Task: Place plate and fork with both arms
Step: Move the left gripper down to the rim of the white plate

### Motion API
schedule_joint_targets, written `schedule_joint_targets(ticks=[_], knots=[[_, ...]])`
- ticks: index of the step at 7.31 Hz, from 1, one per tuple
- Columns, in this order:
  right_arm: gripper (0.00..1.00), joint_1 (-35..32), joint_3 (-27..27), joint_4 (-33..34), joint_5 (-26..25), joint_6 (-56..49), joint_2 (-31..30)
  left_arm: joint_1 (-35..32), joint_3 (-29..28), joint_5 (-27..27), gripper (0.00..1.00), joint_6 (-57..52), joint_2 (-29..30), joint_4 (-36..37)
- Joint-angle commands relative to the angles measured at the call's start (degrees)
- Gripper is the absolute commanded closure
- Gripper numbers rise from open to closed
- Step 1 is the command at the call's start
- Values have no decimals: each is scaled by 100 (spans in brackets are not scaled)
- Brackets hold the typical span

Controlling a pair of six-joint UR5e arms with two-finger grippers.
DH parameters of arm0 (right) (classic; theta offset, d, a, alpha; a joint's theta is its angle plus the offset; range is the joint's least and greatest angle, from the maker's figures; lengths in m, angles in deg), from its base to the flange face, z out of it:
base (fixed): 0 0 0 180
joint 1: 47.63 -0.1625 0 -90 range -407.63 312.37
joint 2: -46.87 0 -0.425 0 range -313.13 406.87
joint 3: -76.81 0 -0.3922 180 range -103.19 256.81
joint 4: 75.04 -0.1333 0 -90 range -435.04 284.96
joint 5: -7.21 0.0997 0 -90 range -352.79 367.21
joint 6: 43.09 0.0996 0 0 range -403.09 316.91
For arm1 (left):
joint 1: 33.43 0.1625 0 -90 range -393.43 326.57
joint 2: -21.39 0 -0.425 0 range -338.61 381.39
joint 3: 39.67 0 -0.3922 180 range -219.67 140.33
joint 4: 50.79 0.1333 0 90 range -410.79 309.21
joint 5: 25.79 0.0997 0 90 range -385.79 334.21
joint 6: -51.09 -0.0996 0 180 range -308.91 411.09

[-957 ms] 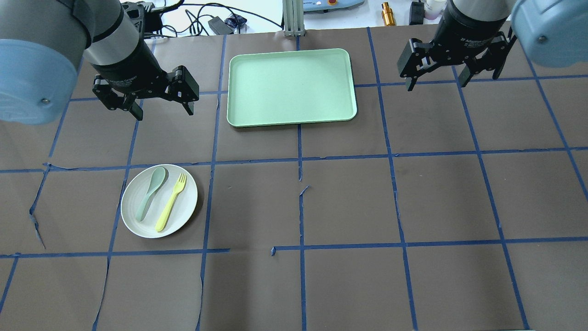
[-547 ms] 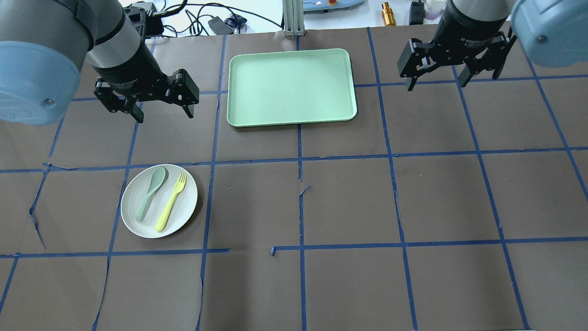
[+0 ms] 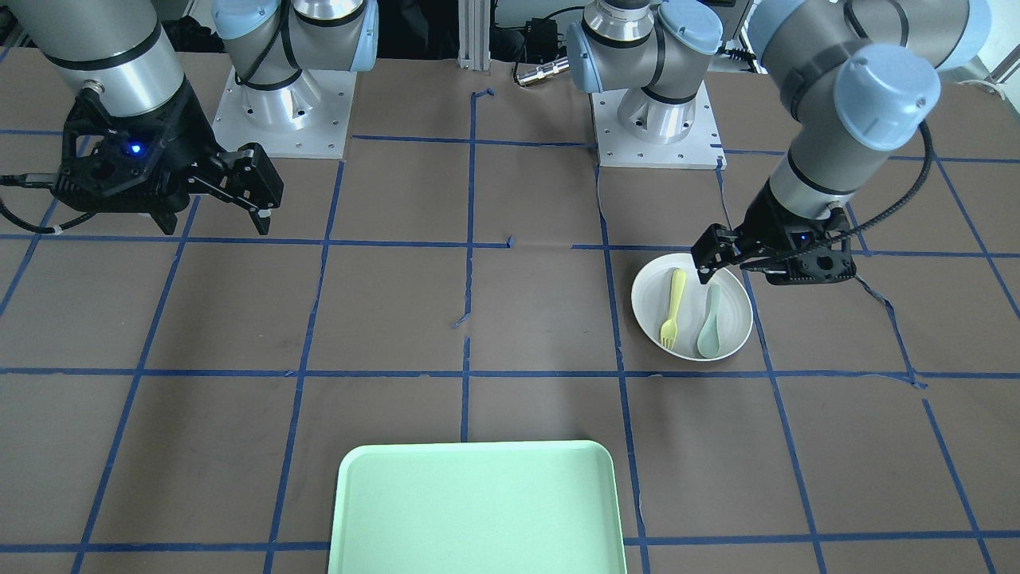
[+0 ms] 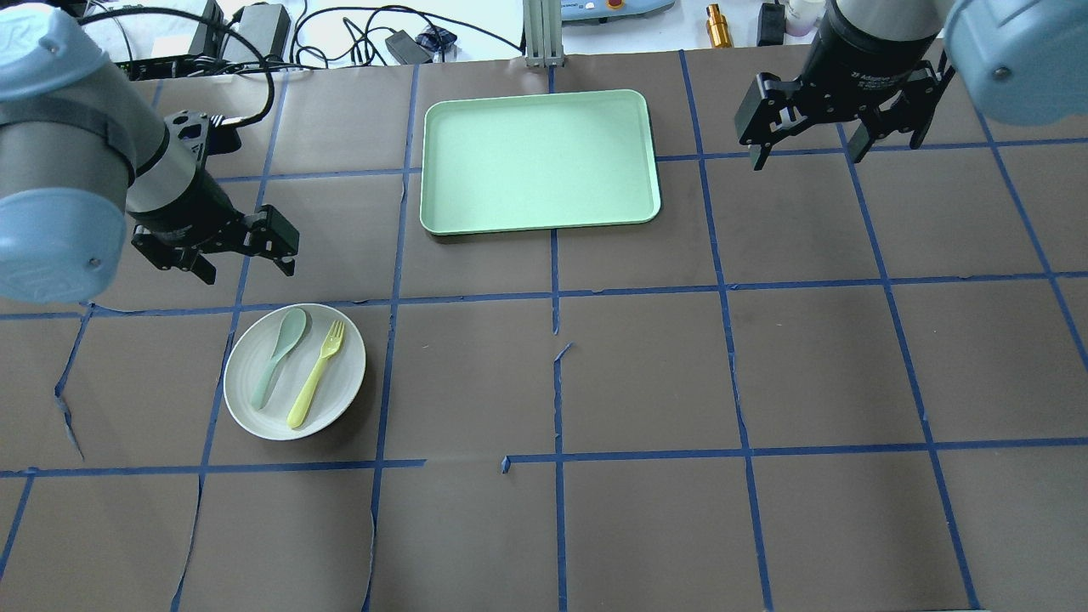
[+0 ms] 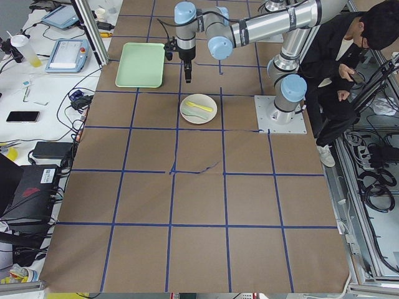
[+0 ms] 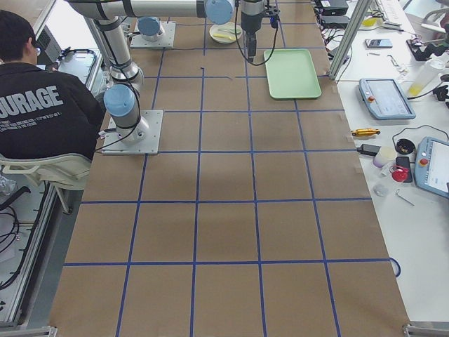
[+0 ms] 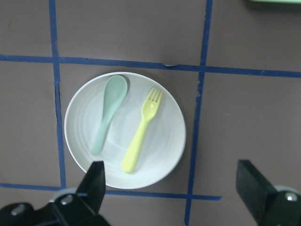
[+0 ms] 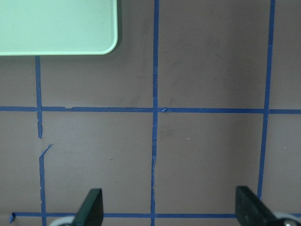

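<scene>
The white plate (image 4: 344, 374) lies on the brown table at the left. On it lie the pale-yellow fork (image 4: 316, 373) and a grey-green spoon (image 4: 279, 357), side by side. My left gripper (image 4: 248, 272) is open and empty, just beyond the plate's far edge and above the table. In the left wrist view the plate (image 7: 164, 141) and fork (image 7: 142, 129) lie ahead of the open fingers (image 7: 96, 176). My right gripper (image 4: 806, 157) is open and empty at the far right, well away from the plate.
A large light-green tray (image 4: 540, 157) sits at the far middle of the table, between the two grippers. Its corner shows in the right wrist view (image 8: 56, 23). Blue tape lines grid the table. A seated person (image 5: 340, 56) is beside the robot bases.
My left gripper has moved nearer and to the left, from beside the tray to just beyond the plate. It stays open. My right gripper has not moved.
</scene>
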Motion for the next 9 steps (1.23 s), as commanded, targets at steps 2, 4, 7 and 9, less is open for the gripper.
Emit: schedule_joint_targets(ticks=[2,4,7,9], knots=[[0,0,39,-6,9,6,9,1295,1178,-156,12,-1628,370,1308],[0,0,40,3,9,7,17,1332,1399,-140,23,-1638,749,2048],[0,0,40,-6,9,7,17,1367,1461,-157,30,-1611,952,2041],[0,0,31,-6,9,7,17,1367,1470,-184,50,-1585,1031,2041]])
